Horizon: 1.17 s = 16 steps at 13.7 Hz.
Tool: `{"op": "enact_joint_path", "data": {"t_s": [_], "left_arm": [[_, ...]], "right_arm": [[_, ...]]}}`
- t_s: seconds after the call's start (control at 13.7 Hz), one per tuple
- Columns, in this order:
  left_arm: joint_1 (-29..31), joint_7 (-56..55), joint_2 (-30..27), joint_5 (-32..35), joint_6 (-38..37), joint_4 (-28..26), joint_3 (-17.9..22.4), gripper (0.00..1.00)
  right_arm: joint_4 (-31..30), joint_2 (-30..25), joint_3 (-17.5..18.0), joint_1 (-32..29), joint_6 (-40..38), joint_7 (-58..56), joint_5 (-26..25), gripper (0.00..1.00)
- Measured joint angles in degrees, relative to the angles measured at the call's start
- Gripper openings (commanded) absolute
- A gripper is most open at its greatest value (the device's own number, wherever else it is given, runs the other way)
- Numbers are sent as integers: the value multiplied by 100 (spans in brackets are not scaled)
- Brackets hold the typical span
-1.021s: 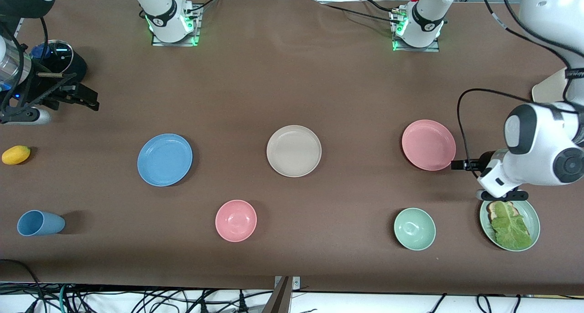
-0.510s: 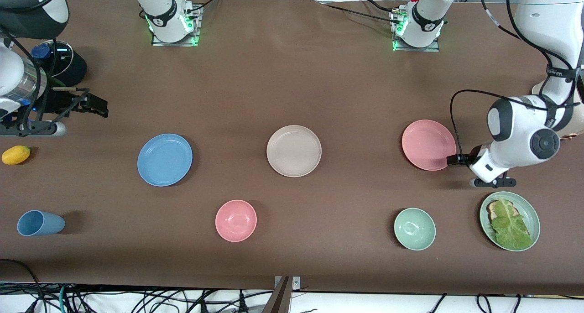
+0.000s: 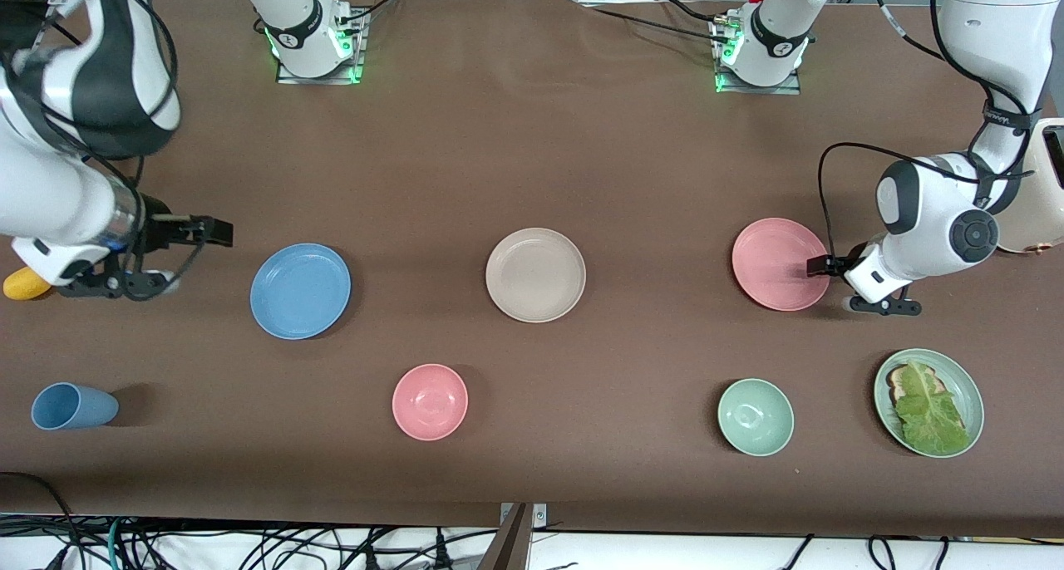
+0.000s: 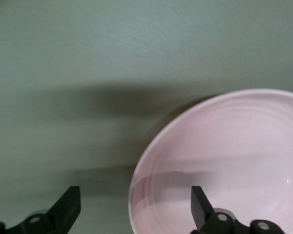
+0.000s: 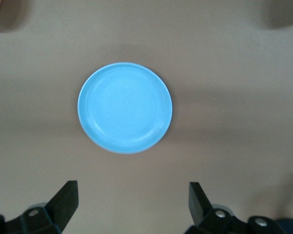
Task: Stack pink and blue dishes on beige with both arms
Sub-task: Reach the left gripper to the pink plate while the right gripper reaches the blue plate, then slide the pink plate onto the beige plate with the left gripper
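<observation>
The beige plate (image 3: 535,274) lies mid-table. Toward the left arm's end lies the pink plate (image 3: 780,263) (image 4: 224,165). My left gripper (image 3: 817,265) (image 4: 134,207) is open, low at that plate's rim, one finger over the plate and one over bare cloth. The blue plate (image 3: 300,290) (image 5: 125,107) lies toward the right arm's end. My right gripper (image 3: 218,231) (image 5: 133,204) is open and empty, over the cloth beside the blue plate, a short gap from its rim.
A pink bowl (image 3: 430,401) and a green bowl (image 3: 755,416) sit nearer the front camera, with a blue cup (image 3: 71,405) on its side and a green plate with lettuce (image 3: 928,401). A yellow lemon (image 3: 21,285) peeks out beside the right arm. A cream appliance (image 3: 1035,188) stands at the table's end.
The left gripper came down through the air to the pink plate's rim. The right arm swung down and toward the blue plate, now partly covering the lemon.
</observation>
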Motion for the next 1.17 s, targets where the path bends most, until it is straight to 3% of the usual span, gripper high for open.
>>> {"op": "enact_joint_path", "data": {"t_s": [0.07, 0.58, 0.88, 1.17], "left_arm": [[5, 106, 31, 0, 0, -20, 3, 0], [12, 235, 91, 0, -113, 73, 3, 0], [-3, 126, 16, -5, -889, 448, -74, 0], [-76, -920, 5, -273, -2358, 1365, -696, 0]], "right_arm": [[-229, 67, -4, -7, 406, 0, 0, 100], [-838, 731, -36, -314, 1769, -123, 0, 100], [-1523, 1072, -44, -469, 2995, -281, 0, 100], [-1938, 1061, -41, -466, 3479, -290, 0, 99]]}}
